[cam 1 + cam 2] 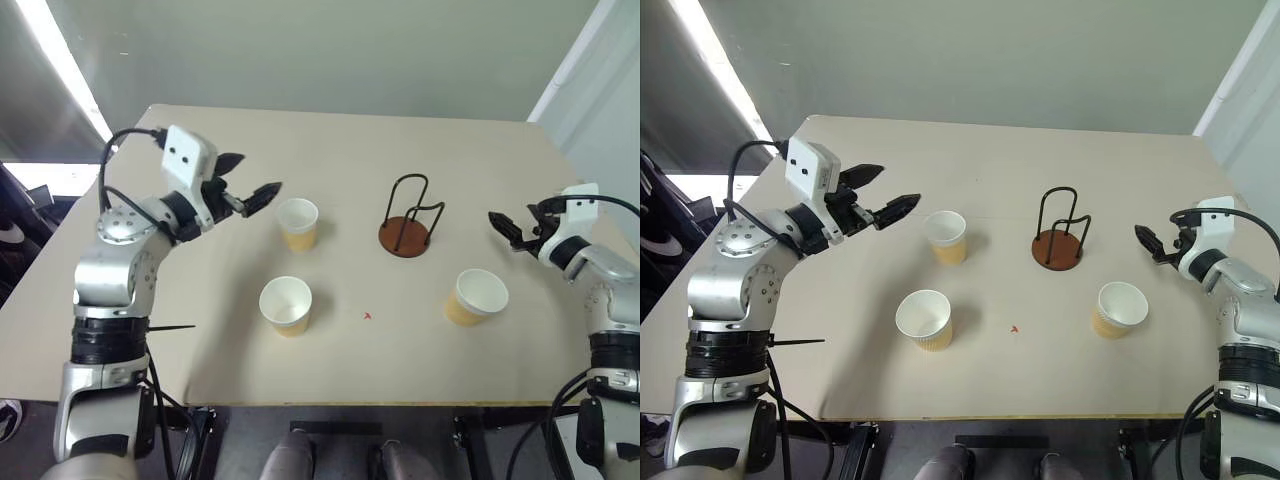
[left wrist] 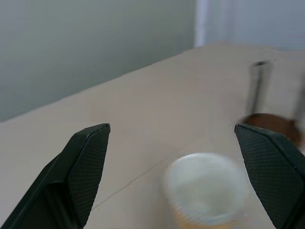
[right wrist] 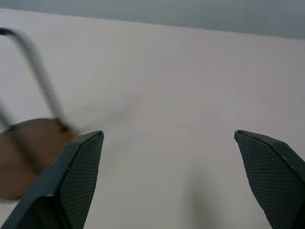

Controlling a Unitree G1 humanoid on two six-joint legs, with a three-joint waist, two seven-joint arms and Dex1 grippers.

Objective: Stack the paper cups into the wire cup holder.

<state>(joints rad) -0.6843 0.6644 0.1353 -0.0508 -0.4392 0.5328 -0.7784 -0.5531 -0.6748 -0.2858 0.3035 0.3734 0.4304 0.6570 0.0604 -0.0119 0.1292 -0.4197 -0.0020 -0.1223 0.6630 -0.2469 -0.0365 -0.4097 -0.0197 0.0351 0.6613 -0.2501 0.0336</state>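
Three paper cups (image 1: 298,222) (image 1: 286,305) (image 1: 475,297) stand mouth-up on the desk (image 1: 340,160). The wire cup holder (image 1: 407,219) stands upright, loops rising. Left gripper (image 1: 248,180) and right gripper (image 1: 508,229) fingers are apart, empty.

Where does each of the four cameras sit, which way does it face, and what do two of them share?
Left eye, right eye: on the head, looking down at the table, three paper cups, wire cup holder; both arms show.
Left wrist: along the open left claw toward a cup.
Right wrist: along the open right claw toward the holder's base.
Shared: both wrist views catch the holder.
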